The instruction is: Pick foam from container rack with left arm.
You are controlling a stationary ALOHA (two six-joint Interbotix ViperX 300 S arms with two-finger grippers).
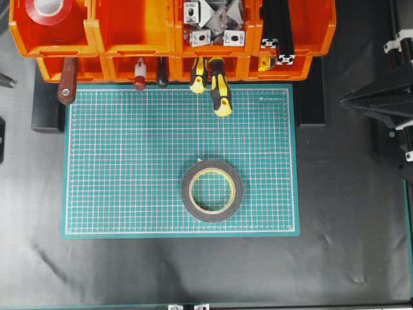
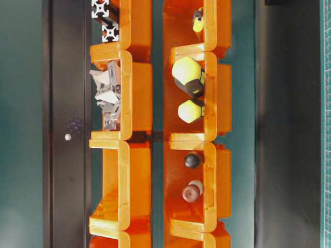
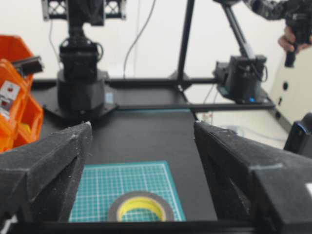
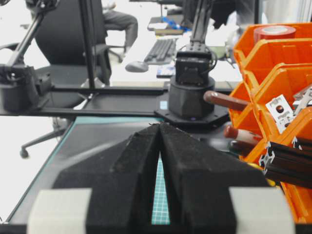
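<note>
The foam (image 1: pixel 211 190), a dark grey ring with a yellowish core, lies flat on the green mat (image 1: pixel 129 161), right of centre and apart from the orange container rack (image 1: pixel 135 39). In the left wrist view the foam (image 3: pixel 112 212) shows low between my left gripper's fingers. My left gripper (image 3: pixel 142 127) is open and empty, held back from and above the roll. My right gripper (image 4: pixel 160 126) is shut and empty. The right arm (image 1: pixel 381 106) sits at the right edge, off the mat.
A red tape roll (image 1: pixel 53 10) sits in the top-left bin. Yellow-black screwdrivers (image 1: pixel 219 87) and a brown handle (image 1: pixel 66 84) stick out of the lower bins over the mat's far edge. Metal brackets (image 1: pixel 213 22) and black extrusions (image 1: pixel 277 32) fill other upper bins.
</note>
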